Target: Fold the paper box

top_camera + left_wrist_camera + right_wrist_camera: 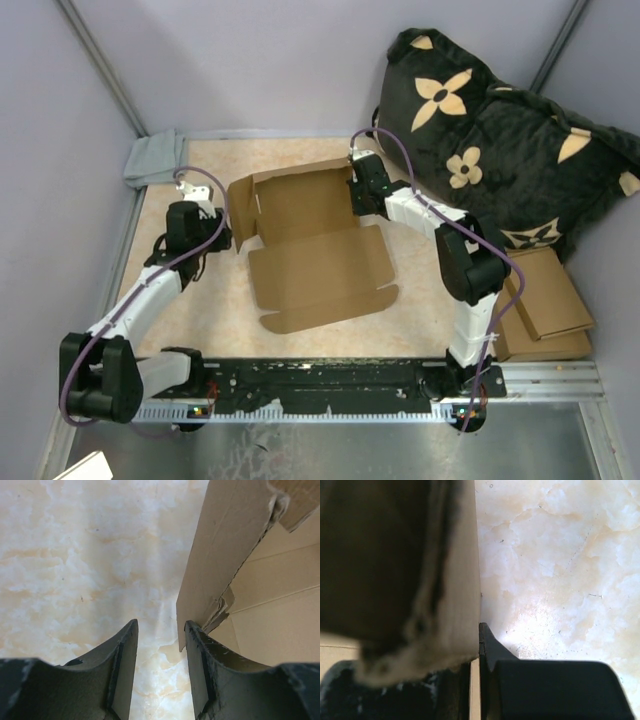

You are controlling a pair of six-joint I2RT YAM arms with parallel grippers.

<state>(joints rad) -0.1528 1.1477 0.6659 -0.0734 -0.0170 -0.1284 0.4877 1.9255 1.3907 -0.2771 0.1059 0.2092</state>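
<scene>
The paper box point(310, 235) lies half-formed mid-table, its back and side walls raised and its lid flap flat toward me. My right gripper point(358, 192) is shut on the box's right side wall; in the right wrist view that cardboard wall point(457, 580) runs down between the closed fingers of the gripper point(476, 632). My left gripper point(228, 240) sits just outside the box's left wall. In the left wrist view the gripper point(161, 630) is open over bare table, and the left wall point(215, 555) stands against its right finger point(200, 650).
A black cushion with tan flowers point(500, 130) fills the back right corner. Stacked thicker cardboard pieces point(545, 300) lie at the right edge. A grey cloth point(155, 158) sits at the back left corner. Grey walls close in the table on three sides.
</scene>
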